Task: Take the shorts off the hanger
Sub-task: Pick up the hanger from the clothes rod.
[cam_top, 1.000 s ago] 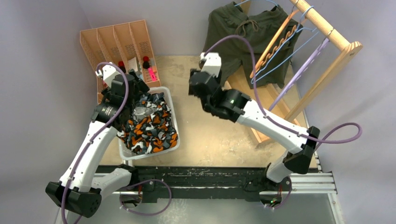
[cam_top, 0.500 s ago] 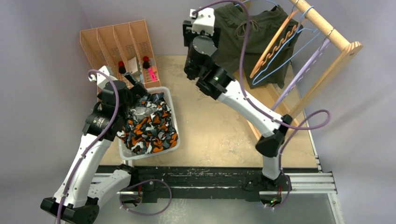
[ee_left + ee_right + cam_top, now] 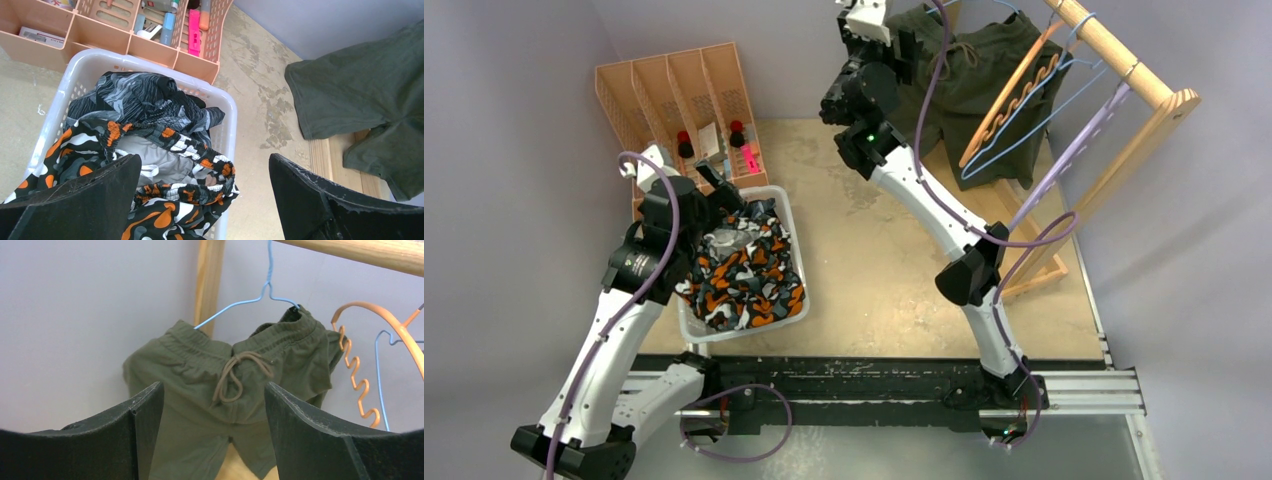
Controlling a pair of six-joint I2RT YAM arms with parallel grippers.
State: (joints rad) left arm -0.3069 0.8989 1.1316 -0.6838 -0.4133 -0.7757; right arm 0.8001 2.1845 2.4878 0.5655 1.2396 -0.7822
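Note:
The olive green shorts (image 3: 984,80) with a drawstring hang on a blue wire hanger (image 3: 240,302) at the far end of the wooden rack. My right gripper (image 3: 902,42) is open and empty, raised level with them and facing their waistband (image 3: 235,375) from a short distance. My left gripper (image 3: 716,190) is open and empty above the far end of a white basket (image 3: 796,300). The basket holds the orange-black-white camouflage shorts (image 3: 150,200) on top of the dark blue-grey camouflage shorts (image 3: 135,97). I cannot make out the plain black pair.
A peach slotted organizer (image 3: 674,90) with small items stands behind the basket. The wooden rack rod (image 3: 1124,60) carries an empty orange wavy hanger (image 3: 1014,95), blue wire hangers and a purple hanger (image 3: 1074,140). The rack's wooden base (image 3: 1024,280) lies at the right.
My right arm has stretched up and away from the table middle to the olive shorts at the rack. My left arm has drawn back a little over the basket.

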